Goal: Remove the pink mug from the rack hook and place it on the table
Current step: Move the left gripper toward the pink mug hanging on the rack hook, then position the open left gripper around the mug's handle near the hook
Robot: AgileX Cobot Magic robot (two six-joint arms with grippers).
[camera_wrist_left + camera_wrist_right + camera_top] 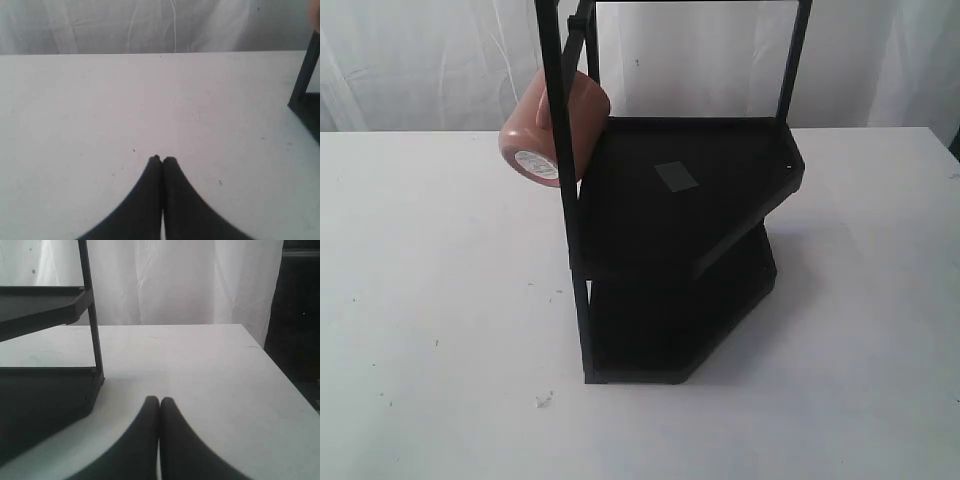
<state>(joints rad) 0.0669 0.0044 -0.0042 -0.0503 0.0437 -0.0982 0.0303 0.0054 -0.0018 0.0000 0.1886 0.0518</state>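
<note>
The white tabletop (pixel 430 300) stretched wide, and on it stood the tall black rack (pixel 670 210), two shelves stacked, thin posts rising out of the frame. Up at its left side hung the pink mug (pixel 527 120), clear of the tabletop. It was tipped on its side with its base toward the exterior camera, beside the upper shelf and partly behind the front post. A slanted bar (pixel 580 40) ran down to it, but the rack hook itself was hidden behind mug and post.

The left tool (pixel 162 159) sat low over bare tabletop, fingertips pressed together, clenched on nothing, well apart from a rack post. The right tool (pixel 159 399) matched it, clamped on nothing, near the rack's lower shelf.

Smaller still were a grey patch (pixel 676 177) on the upper shelf, a round white sticker (pixel 537 165) on the mug's base, and a tiny white scrap (pixel 543 400) on the tabletop before the rack.
</note>
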